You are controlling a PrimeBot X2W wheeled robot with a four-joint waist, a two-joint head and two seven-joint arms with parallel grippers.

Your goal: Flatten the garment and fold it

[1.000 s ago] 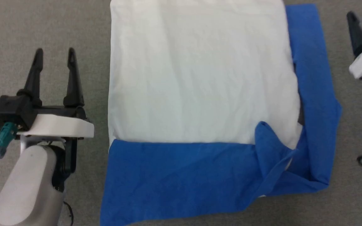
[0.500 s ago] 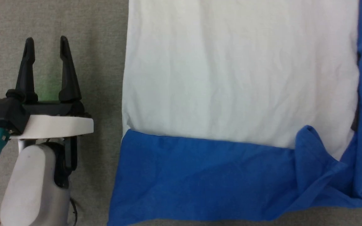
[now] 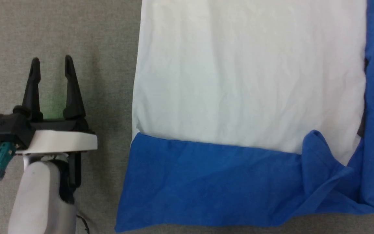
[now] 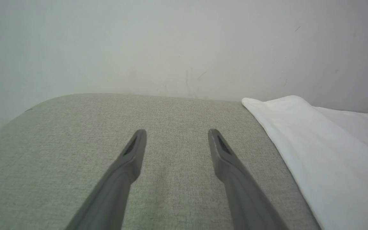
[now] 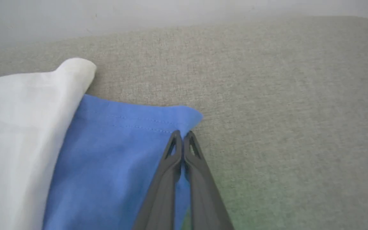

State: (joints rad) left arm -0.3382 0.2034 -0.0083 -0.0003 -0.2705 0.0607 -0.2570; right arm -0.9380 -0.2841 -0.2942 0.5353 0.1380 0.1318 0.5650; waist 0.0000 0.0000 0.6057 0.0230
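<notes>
Well, faintly creased garment (image 3: 248, 81), apparently thin fabric.

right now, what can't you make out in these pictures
- Head view: the garment runs off the top and right edges, so its full outline is cut off.
- Right wrist view: the right gripper is shut at the hem of the blue sleeve; the closed jaws hide whether cloth is pinched.
- Head view: a dark patch between white and blue is too small to identify.
</notes>
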